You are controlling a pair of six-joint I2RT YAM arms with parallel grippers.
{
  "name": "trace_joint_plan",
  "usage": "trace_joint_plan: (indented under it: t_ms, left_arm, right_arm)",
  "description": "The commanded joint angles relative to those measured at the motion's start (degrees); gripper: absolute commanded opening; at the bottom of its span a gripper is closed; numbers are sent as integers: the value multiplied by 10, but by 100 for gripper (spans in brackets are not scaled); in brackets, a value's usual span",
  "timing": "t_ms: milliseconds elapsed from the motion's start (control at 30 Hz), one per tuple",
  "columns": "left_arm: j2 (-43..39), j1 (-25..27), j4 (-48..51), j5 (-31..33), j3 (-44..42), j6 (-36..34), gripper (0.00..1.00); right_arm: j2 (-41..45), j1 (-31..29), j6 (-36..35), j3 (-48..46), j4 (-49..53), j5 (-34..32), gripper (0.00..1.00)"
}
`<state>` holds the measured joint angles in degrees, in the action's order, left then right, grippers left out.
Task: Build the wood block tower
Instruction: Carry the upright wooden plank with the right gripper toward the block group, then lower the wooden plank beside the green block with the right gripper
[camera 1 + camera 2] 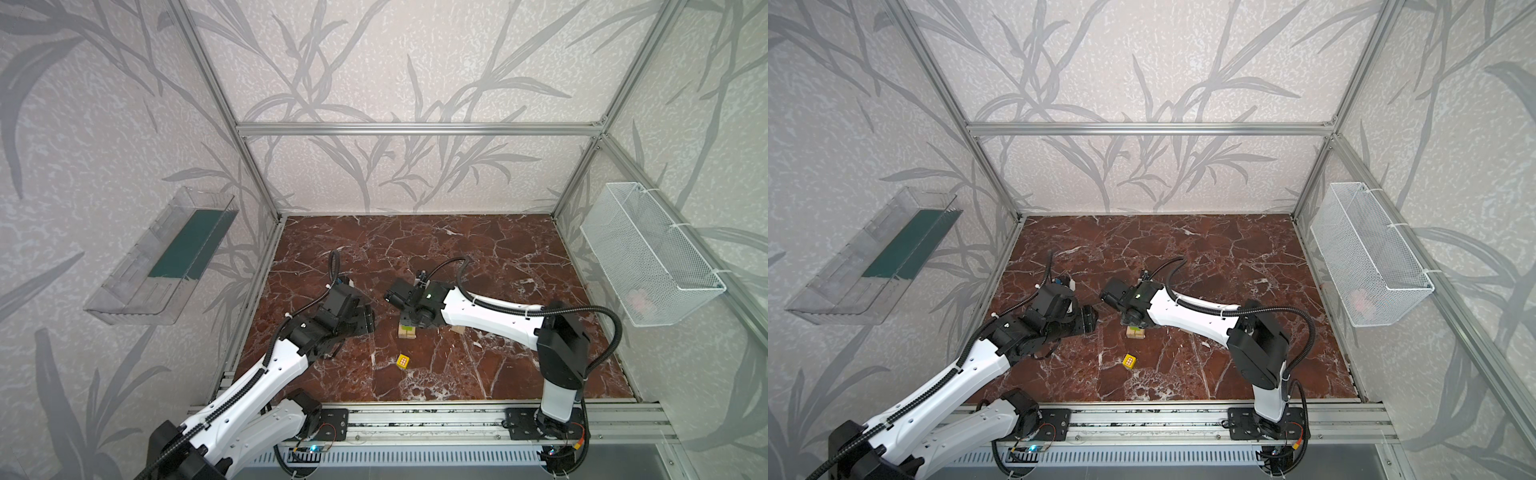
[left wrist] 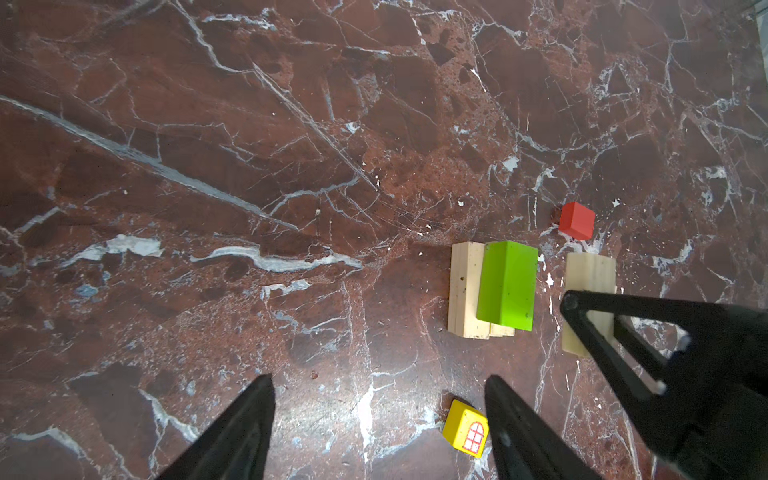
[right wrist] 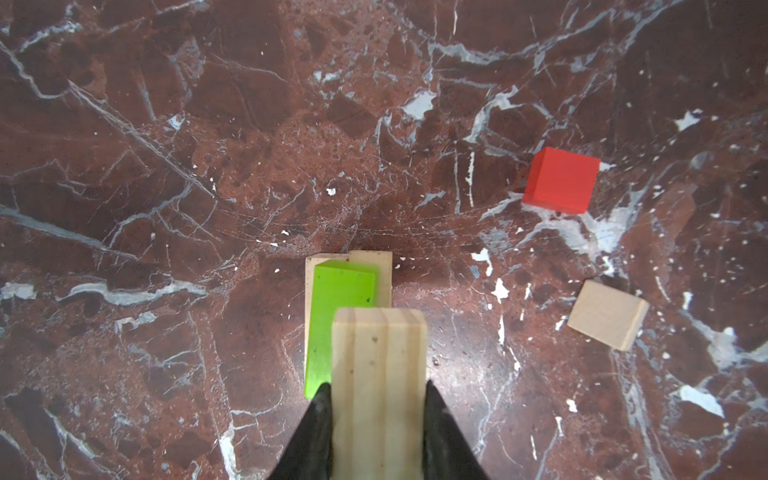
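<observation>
Right end effector [image 3: 378, 386] grasping pale bar [image 3: 379, 349] above lime-green bar [image 3: 336, 299]; left end effector [image 2: 379, 377] released near yellow cube [image 2: 465, 428].

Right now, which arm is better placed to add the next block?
The right arm: its jaws grip a pale bar over the green bar on the stack. The left jaws stand open and empty near the yellow cube.

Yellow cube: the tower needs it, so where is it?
In both top views the yellow cube lies alone on the table mid-scene, just nearer the front rail than the green-topped stack.
</observation>
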<state>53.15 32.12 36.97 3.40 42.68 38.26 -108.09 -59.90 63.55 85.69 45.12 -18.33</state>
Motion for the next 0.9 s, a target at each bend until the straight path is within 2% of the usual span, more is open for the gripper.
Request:
trace_joint_plan:
  t_ms: [0, 133, 867]
  left_arm:
    - [-11, -4, 25, 32, -3, 11, 78]
    - [-14, -3, 29, 38, -2, 14, 78]
    - [-35, -6, 47, 75, -4, 25, 79]
  right_arm:
    - [-20, -8, 32, 30, 22, -21, 22]
    - [-40, -12, 45, 54, 47, -31, 22]
    - [-80, -12, 57, 83, 54, -47, 23]
